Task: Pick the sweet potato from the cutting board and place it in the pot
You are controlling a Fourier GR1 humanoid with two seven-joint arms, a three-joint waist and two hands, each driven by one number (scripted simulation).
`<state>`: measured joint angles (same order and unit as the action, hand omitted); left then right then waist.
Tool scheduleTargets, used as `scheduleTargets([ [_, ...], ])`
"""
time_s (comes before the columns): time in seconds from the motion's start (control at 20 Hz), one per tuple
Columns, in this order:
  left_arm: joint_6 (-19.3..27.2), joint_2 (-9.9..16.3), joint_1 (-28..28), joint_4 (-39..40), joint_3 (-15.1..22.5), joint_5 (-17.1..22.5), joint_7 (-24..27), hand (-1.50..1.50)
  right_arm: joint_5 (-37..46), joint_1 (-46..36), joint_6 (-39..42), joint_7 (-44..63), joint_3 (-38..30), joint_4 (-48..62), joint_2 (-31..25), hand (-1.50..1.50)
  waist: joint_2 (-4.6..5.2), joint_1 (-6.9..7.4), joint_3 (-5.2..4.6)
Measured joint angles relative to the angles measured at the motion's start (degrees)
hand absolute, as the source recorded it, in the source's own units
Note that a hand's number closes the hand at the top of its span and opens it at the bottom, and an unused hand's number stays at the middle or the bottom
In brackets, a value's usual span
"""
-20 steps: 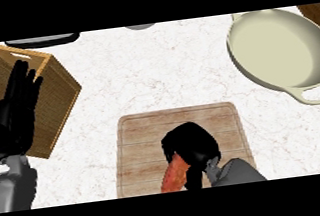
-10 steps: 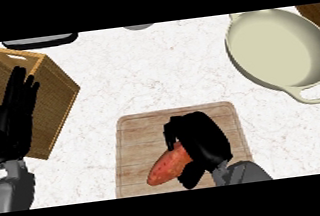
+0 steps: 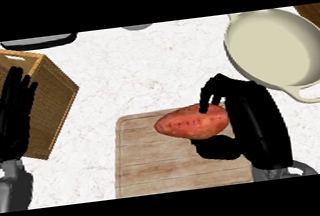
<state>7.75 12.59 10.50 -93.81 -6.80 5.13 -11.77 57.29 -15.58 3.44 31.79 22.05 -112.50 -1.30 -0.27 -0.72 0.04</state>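
Orange-red and lumpy, with faint dotted marks along its skin, the sweet potato [image 3: 193, 122] sits clasped in the right hand [image 3: 250, 119], fingers curled over it, above the cutting board [image 3: 170, 164] near the worktop's front edge. Pickup looks done; next comes a carry to the cream pot [image 3: 279, 50] (far-right corner). The left hand [image 3: 8, 121] rests open.

So the sweet potato [image 3: 193, 122] is a reddish-orange lump with little dark specks, lying sideways over the top edge of the pale wooden cutting board [image 3: 166, 164], held at its 3 o'clock end. The pot [image 3: 279, 52] is a cream oval with a loop handle, up at 1 o'clock, well apart.
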Motion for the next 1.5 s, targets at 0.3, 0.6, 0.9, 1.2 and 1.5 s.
scheduleTargets([
  [0.3, -1.1, 0.0, 0.1, 0.2, -0.3, 0.4, 0.7, 0.00, -2.4, -3.6, 0.2, 0.1, -11.0, -2.6, -2.6, 1.50, 0.14, 0.46, 0.05],
  [0.6, -0.2, -0.7, 0.7, -1.3, 0.5, -0.7, -2.1, 0.00, -10.5, -6.7, 0.3, -4.3, -22.9, 2.3, -6.1, 1.50, 0.25, 0.72, -0.01],
  [0.9, -0.2, -1.6, 0.6, -0.2, 0.8, -1.3, -1.0, 0.00, -16.1, -12.6, -2.5, -11.2, -31.8, 16.7, -9.9, 1.50, 0.39, 1.13, -0.01],
  [1.2, -1.0, -1.0, 0.8, -0.8, 0.2, -0.7, -1.6, 0.00, -13.3, -14.2, -8.7, -19.3, -34.6, 28.0, -14.0, 1.50, 0.55, 1.41, -0.01],
  [1.5, -0.9, -1.4, 2.4, 0.7, 0.4, -1.2, -0.8, 0.00, -3.9, -17.5, -17.5, -24.2, -35.4, 43.6, -19.4, 1.50, 0.80, 1.96, 0.02],
])
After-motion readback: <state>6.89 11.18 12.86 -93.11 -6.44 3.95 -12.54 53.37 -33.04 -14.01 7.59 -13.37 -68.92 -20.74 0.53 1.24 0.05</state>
